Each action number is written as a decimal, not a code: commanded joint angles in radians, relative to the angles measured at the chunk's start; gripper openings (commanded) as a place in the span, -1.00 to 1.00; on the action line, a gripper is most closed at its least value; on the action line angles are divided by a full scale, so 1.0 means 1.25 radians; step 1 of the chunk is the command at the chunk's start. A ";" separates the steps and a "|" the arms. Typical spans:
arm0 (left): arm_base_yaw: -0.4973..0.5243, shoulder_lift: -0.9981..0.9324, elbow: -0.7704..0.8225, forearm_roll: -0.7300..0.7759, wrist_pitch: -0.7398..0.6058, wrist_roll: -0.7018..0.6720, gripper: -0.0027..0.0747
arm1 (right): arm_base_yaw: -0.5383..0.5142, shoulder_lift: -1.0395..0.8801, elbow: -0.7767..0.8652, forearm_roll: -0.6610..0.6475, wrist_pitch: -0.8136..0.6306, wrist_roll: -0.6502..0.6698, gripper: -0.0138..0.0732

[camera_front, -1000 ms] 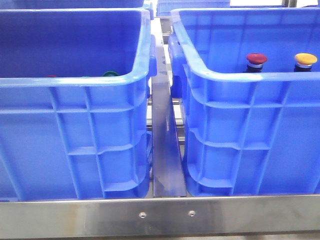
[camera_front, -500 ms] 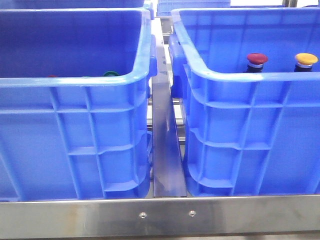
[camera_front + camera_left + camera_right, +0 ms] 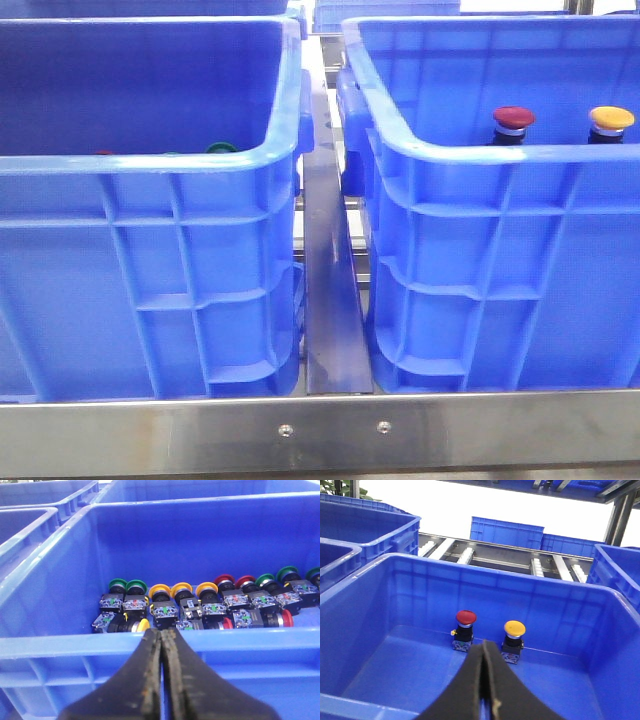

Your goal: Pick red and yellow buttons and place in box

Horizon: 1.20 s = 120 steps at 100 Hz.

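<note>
Standing upright side by side in the right-hand box (image 3: 480, 250) exactly as a second ago, the red button (image 3: 466, 618) and yellow button (image 3: 514, 628) look delivered, with both the left end effector (image 3: 161, 645) and right end effector (image 3: 483, 660) clenched and empty.

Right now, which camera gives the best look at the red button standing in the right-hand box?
The right wrist view: the red button stands whole, cap to body, beside the yellow button. The front view shows only its cap above the box rim. The left wrist view misses it.
</note>
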 commanded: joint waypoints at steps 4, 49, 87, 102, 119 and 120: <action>-0.007 -0.024 0.017 -0.010 -0.047 -0.008 -0.98 | -0.003 0.008 -0.019 0.004 -0.047 -0.003 -0.84; -0.007 -0.024 0.016 -0.010 -0.047 -0.008 -0.98 | -0.003 0.008 -0.019 0.004 -0.047 -0.003 -0.84; -0.007 -0.024 0.016 -0.010 -0.047 -0.008 -0.98 | -0.003 0.008 -0.019 0.004 -0.047 -0.003 -0.84; -0.007 -0.024 0.016 -0.010 -0.047 -0.008 -0.98 | -0.003 0.008 -0.019 0.004 -0.047 -0.003 -0.84; -0.007 -0.024 0.016 -0.010 -0.047 -0.008 -0.98 | -0.003 0.008 -0.018 0.004 -0.119 -0.003 -0.84; -0.007 -0.024 0.016 -0.010 -0.047 -0.008 -0.98 | -0.003 0.008 -0.018 0.004 -0.123 -0.003 -0.84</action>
